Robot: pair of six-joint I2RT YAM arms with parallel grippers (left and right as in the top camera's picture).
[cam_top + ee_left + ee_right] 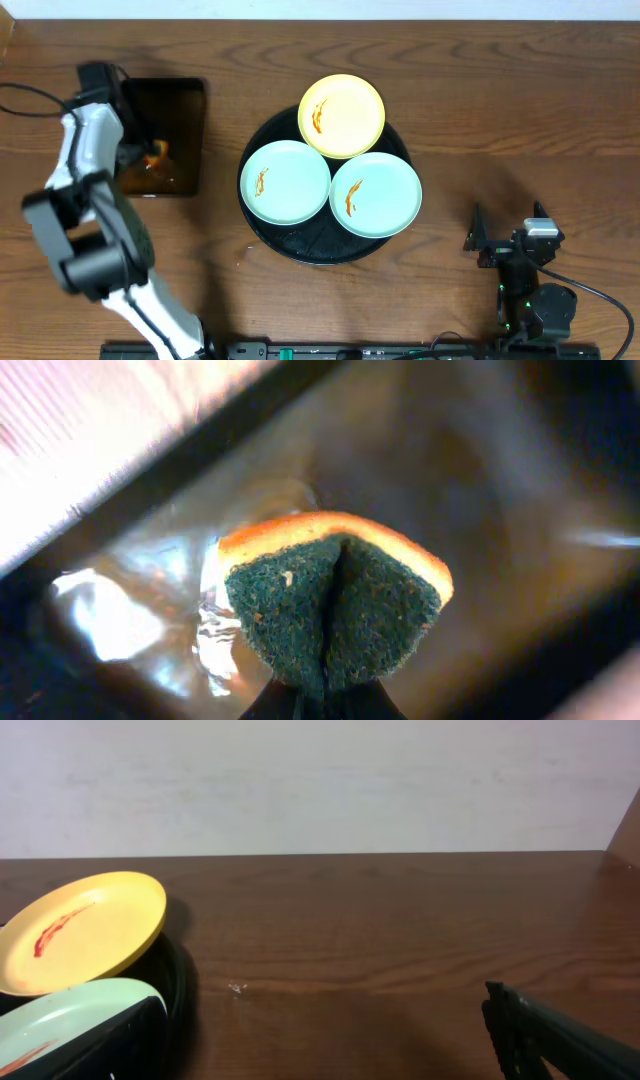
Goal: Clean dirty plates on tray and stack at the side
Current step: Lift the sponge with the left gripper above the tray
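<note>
Three plates lie on the round black tray: a yellow plate at the back, a mint plate at the left and a mint plate at the right, each with an orange sauce streak. My left gripper is over the rectangular tray and is shut on a green-and-orange sponge, held just over the brown liquid. My right gripper is open and empty, raised over the table right of the tray. The right wrist view shows the yellow plate and a mint plate.
A rectangular black tray with brownish liquid sits at the back left. Bare wooden table lies between the round tray and my right arm. A cable runs along the left edge.
</note>
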